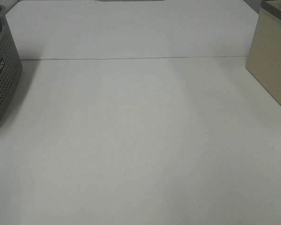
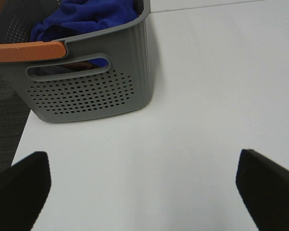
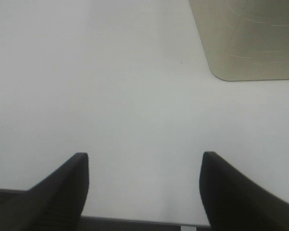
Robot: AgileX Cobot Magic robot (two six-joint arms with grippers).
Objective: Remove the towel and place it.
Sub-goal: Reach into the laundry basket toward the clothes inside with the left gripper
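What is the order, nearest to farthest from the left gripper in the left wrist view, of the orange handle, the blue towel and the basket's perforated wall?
From the left gripper:
1. The perforated wall of the grey basket, facing the gripper.
2. The orange handle, on that wall's top rim, only slightly farther.
3. The towel, inside the basket, behind the rim.

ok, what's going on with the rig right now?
Nothing is being handled yet. The towel sits bunched inside the grey basket on the left side of the white table. The left gripper is open and empty, facing the basket from short of it. The right gripper is also open and empty, over bare table near the beige box. The removal has not begun.
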